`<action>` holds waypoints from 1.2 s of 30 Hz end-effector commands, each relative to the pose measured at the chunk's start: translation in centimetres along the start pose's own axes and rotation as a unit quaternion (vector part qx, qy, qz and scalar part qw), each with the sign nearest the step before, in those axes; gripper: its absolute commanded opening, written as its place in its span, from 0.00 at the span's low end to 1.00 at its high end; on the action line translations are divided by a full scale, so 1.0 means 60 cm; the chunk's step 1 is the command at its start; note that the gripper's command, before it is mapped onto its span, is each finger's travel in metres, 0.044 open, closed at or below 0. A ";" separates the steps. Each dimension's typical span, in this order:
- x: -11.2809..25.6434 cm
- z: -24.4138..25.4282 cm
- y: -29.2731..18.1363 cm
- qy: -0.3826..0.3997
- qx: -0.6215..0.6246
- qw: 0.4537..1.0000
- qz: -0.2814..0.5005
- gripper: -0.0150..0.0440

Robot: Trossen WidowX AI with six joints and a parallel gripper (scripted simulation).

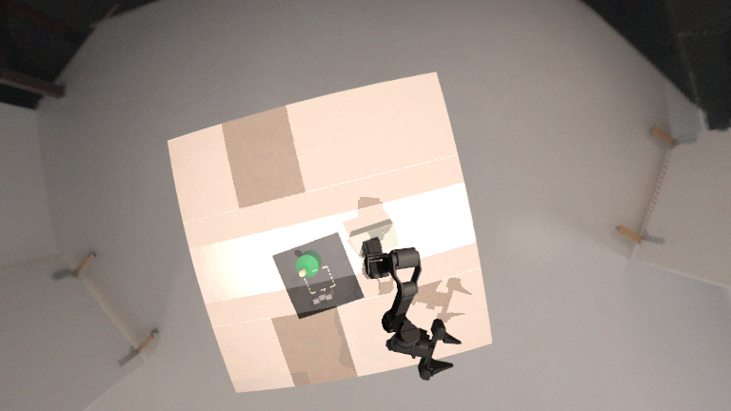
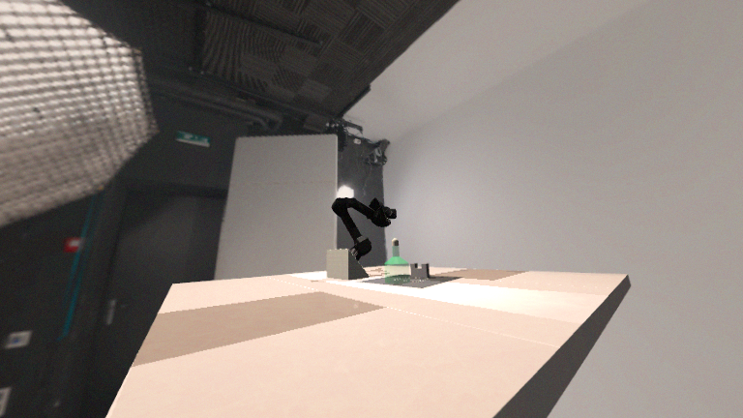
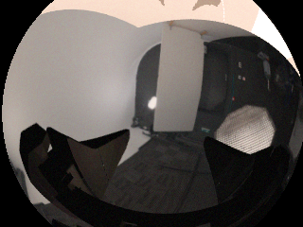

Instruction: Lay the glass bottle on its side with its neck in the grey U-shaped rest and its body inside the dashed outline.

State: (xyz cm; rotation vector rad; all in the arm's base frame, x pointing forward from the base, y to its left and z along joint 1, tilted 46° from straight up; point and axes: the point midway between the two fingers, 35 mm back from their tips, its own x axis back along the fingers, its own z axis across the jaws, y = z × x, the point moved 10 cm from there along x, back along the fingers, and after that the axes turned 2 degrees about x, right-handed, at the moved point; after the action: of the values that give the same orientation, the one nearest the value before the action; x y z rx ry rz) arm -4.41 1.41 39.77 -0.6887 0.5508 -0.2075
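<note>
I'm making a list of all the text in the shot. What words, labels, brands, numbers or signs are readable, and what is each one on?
No text can be read in any view.
Green sign, high on the dark wall: too blurred to read.
Red sign, lower on that wall: too small to read.
Glass bottle: no readable label.
</note>
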 end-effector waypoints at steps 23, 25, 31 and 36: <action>0.100 0.202 0.121 0.386 -0.494 0.779 -0.015 1.00; 0.131 0.222 0.133 0.439 -0.544 0.715 0.013 1.00; 0.238 0.256 0.152 0.565 -0.633 0.512 0.136 1.00; 0.339 0.257 0.154 0.625 -0.657 0.319 0.276 1.00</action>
State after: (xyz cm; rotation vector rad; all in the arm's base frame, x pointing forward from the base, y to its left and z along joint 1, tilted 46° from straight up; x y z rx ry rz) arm 18.57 10.74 36.47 -1.8966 2.4344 0.3508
